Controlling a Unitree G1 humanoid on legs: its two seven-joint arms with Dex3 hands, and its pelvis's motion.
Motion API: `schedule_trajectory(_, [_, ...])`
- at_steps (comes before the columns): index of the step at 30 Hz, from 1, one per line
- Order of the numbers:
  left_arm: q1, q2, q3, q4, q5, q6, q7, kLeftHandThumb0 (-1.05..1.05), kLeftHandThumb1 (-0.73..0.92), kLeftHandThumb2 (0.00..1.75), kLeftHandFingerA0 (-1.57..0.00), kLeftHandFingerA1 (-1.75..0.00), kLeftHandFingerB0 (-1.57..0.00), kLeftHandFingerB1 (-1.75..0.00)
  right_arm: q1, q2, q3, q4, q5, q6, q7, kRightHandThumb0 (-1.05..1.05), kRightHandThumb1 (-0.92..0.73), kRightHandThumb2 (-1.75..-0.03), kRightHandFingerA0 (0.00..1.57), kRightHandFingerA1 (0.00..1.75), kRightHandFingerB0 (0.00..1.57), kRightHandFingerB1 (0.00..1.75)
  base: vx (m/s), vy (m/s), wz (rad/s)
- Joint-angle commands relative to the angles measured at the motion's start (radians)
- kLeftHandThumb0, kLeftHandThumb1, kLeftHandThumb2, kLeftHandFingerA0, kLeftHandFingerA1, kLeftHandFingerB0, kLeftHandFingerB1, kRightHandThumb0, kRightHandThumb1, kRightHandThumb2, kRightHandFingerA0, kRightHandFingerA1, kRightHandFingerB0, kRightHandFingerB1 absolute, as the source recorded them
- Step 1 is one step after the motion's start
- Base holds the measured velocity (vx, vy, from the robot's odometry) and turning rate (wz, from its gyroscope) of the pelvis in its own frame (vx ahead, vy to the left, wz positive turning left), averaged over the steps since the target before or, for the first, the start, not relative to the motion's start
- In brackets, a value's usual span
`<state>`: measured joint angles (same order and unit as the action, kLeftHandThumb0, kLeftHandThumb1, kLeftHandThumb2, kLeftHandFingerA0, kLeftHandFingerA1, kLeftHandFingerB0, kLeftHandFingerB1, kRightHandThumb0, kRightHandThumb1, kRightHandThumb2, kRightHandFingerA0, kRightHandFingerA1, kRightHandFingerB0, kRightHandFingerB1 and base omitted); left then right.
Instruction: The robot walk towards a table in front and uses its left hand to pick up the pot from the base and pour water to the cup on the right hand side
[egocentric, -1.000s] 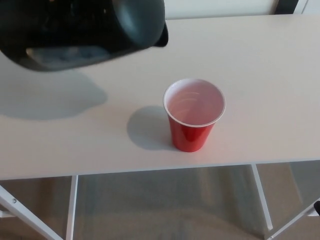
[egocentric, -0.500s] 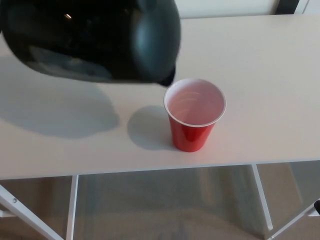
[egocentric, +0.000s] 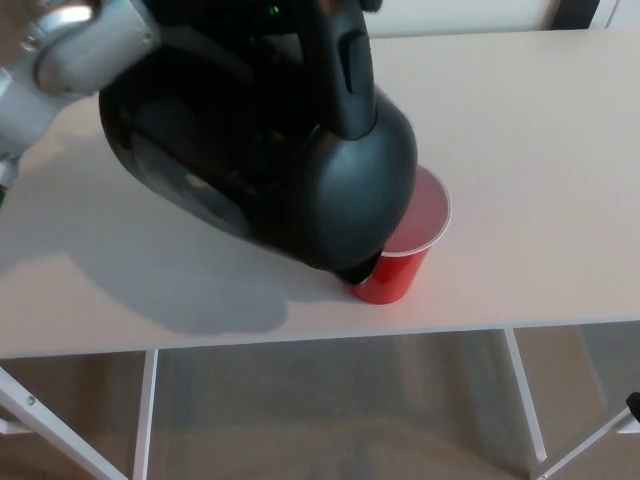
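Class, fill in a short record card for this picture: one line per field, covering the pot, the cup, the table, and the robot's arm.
pot: black pot, held in the air, tipped down to the right
spout: low, in front of the cup's near rim
cup: red cup, white inside, upright, largely hidden by the pot
water: none visible
table: white table, pot's shadow on it
arm: silver left arm at upper left
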<state>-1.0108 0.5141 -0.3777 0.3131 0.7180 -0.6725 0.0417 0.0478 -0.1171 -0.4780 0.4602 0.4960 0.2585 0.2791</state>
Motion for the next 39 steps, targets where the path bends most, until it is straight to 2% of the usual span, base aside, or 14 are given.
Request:
schedule_trajectory(1, [-0.042,0.006,-0.056,0.002,0.228,-0.068,0.205,-0.22,0.51,0.55,-0.94,-1.45,-0.9,-1.09,-0.008,-0.019,0.001,-0.008,-0.009,0.005,-0.022,-0.31,-0.71,-0.6,0.17,0.56,0.2,0.43,0.0,0.0,0.0])
schedule_trajectory(6, [-0.061,0.022,-0.072,0.017,0.251,-0.067,0.224,-0.24,0.52,0.58,-0.88,-1.53,-0.86,-1.16,-0.015,-0.023,0.004,-0.008,-0.011,0.008,-0.019,-0.32,-0.68,-0.6,0.16,0.54,0.2,0.43,0.0,0.0,0.0])
schedule_trajectory(8, [-0.068,0.025,-0.072,0.03,0.242,-0.075,0.221,-0.26,0.51,0.57,-0.94,-1.45,-0.93,-0.88,-0.021,-0.023,0.0,-0.001,-0.009,0.01,-0.022,-0.37,-0.58,-0.76,0.19,0.58,0.17,0.48,0.0,0.0,0.0])
schedule_trajectory(15, [-0.106,0.037,-0.047,0.088,0.213,-0.099,0.254,-0.19,0.57,0.57,-0.88,-1.46,-0.85,-1.03,-0.028,-0.018,-0.01,0.005,0.006,0.016,-0.019,-0.26,-0.47,-0.94,0.19,0.61,0.13,0.54,0.0,0.0,0.0])
schedule_trajectory(20, [-0.155,0.023,0.02,0.117,0.139,-0.058,0.212,-0.2,0.56,0.59,-0.84,-1.52,-0.84,-0.91,-0.032,-0.019,-0.009,0.021,0.002,0.007,-0.007,-0.39,-0.58,-0.77,0.19,0.64,0.17,0.51,0.0,0.0,0.0])
schedule_trajectory(24, [-0.197,0.035,0.044,0.124,0.156,-0.044,0.21,-0.24,0.58,0.59,-0.86,-1.41,-0.85,-0.7,-0.026,-0.016,-0.012,0.014,0.003,0.013,-0.017,-0.27,-0.47,-0.94,0.19,0.61,0.15,0.55,0.0,0.0,0.0])
schedule_trajectory(25, [-0.219,0.037,0.064,0.124,0.144,-0.029,0.202,-0.2,0.59,0.6,-0.84,-1.42,-0.84,-0.7,-0.023,-0.02,-0.008,0.014,-0.001,0.012,-0.011,-0.3,-0.68,-0.6,0.17,0.58,0.2,0.44,0.0,0.0,0.0])
schedule_trajectory(29, [-0.228,0.034,0.081,0.125,0.143,-0.028,0.193,-0.2,0.59,0.6,-0.84,-1.42,-0.84,-0.7,-0.02,-0.022,-0.007,0.014,-0.002,0.012,-0.008,-0.3,-0.68,-0.6,0.17,0.58,0.2,0.44,0.0,0.0,0.0])
schedule_trajectory(30, [-0.247,0.035,0.096,0.13,0.148,-0.011,0.205,-0.14,0.59,0.56,-0.76,-1.64,-0.7,-1.14,-0.021,-0.021,-0.006,0.011,-0.003,0.014,-0.013,-0.29,-0.7,-0.6,0.19,0.6,0.21,0.44,0.0,0.0,0.0])
schedule_trajectory(32, [-0.277,0.036,0.119,0.14,0.153,0.018,0.226,-0.13,0.62,0.54,-0.75,-1.67,-0.59,-1.36,-0.022,-0.019,-0.006,0.007,-0.002,0.019,-0.018,-0.3,-0.69,-0.6,0.18,0.6,0.2,0.43,0.0,0.0,0.0])
schedule_trajectory(33, [-0.279,0.033,0.127,0.142,0.148,0.028,0.214,-0.18,0.64,0.59,-0.76,-1.61,-0.64,-1.35,-0.021,-0.02,-0.006,0.007,-0.001,0.022,-0.018,-0.26,-0.46,-0.94,0.18,0.6,0.15,0.54,0.0,0.0,0.0])
schedule_trajectory(36, [-0.278,0.03,0.134,0.137,0.145,0.039,0.19,-0.18,0.64,0.59,-0.76,-1.61,-0.64,-1.35,-0.022,-0.019,-0.009,0.006,0.0,0.024,-0.022,-0.26,-0.46,-0.94,0.18,0.6,0.15,0.54,0.0,0.0,0.0])
schedule_trajectory(37, [-0.271,0.032,0.125,0.146,0.162,0.031,0.208,-0.23,0.59,0.58,-0.83,-1.61,-0.8,-1.22,-0.018,-0.022,-0.004,0.006,-0.004,0.018,-0.013,-0.3,-0.69,-0.6,0.18,0.62,0.21,0.44,0.0,0.0,0.0])
schedule_trajectory(39, [-0.268,0.032,0.122,0.149,0.17,0.028,0.216,-0.23,0.59,0.58,-0.83,-1.61,-0.8,-1.22,-0.016,-0.023,-0.002,0.006,-0.006,0.015,-0.008,-0.3,-0.69,-0.6,0.18,0.62,0.21,0.44,0.0,0.0,0.0])
